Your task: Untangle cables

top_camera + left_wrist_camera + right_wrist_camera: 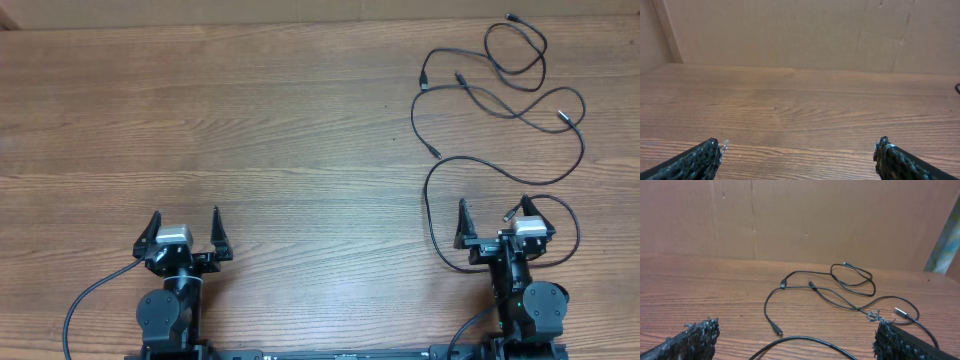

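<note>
1. Two grippers sit at the near edge of the brown wood-grain table [300, 120]. Both have their black fingers spread wide with nothing between them.
2. We see the left gripper [186, 215] with bare wood between and ahead of its fingertips. In its wrist view the left gripper [799, 145] faces only the tabletop and a tan cardboard wall [790, 30] beyond it.
3. We find the thin black cables [470, 90] well off to the left gripper's right. They lie ahead of and around the right gripper [493, 205].
4. Farthest ahead of the right gripper, the cords cross each other in several loose loops flat on the wood.
5. One long loop arcs just ahead of the right gripper's fingertips and runs down past the outer side of its left finger. Another strand curves round the outer side of its right finger.
6. In the right wrist view the right gripper [797, 324] has a strand passing low between its fingers. The crossing loops [840, 299] lie further ahead.
7. We note a small silver-tipped plug [900, 312] lying just beside the right finger's tip. We cannot tell whether it touches.
</note>
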Robot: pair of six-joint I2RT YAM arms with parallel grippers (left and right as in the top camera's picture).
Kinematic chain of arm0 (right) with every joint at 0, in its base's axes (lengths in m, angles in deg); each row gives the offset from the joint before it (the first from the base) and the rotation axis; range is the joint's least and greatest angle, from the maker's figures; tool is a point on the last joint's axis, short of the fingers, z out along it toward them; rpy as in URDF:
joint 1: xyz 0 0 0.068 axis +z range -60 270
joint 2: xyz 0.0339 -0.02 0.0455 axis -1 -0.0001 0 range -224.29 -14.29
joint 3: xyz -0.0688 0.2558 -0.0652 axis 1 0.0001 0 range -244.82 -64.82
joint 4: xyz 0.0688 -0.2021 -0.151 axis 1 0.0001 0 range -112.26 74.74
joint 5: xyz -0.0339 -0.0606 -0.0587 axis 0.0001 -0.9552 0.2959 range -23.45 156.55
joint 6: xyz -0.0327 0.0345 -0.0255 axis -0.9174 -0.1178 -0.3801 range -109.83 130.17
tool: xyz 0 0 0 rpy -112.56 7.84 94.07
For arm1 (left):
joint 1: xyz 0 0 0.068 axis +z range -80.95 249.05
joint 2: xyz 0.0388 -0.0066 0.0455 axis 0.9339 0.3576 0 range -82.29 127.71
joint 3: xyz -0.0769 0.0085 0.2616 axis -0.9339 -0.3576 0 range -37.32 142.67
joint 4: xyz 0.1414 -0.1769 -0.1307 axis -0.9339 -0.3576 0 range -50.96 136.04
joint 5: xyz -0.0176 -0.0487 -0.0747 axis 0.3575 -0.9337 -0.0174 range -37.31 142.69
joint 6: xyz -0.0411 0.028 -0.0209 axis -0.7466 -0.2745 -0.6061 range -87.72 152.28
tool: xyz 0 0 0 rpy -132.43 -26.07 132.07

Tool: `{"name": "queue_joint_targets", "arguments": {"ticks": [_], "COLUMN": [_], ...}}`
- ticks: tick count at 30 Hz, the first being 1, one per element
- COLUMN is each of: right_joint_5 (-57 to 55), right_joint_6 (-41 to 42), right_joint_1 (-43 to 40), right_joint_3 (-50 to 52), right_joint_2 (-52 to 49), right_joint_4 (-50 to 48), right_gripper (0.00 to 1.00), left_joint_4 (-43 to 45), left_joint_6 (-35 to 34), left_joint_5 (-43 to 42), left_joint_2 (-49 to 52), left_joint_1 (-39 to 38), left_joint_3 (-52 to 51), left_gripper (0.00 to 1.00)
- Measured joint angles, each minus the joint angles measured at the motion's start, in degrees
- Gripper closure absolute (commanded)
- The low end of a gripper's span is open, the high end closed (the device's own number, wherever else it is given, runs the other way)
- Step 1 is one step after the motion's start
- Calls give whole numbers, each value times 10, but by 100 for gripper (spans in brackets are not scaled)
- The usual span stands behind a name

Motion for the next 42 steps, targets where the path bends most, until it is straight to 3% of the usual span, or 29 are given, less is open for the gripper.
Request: {"name": "queue_joint_targets", "arguments": {"ticks": [29, 42], "right_joint_5": [0, 0], "right_joint_6": [0, 64], "right_joint_1": [0, 0], "right_joint_3": [0, 0], "right_joint_2": [0, 0], "right_joint_4": [0, 3], "right_gripper": [0, 0], "left_joint_4": [0, 0], "left_joint_6": [0, 0], "left_joint_5": [0, 0], "left_joint_2": [0, 0], "left_joint_1": [0, 0], "left_joint_3": [0, 0], "left_gripper": [0, 0]}}
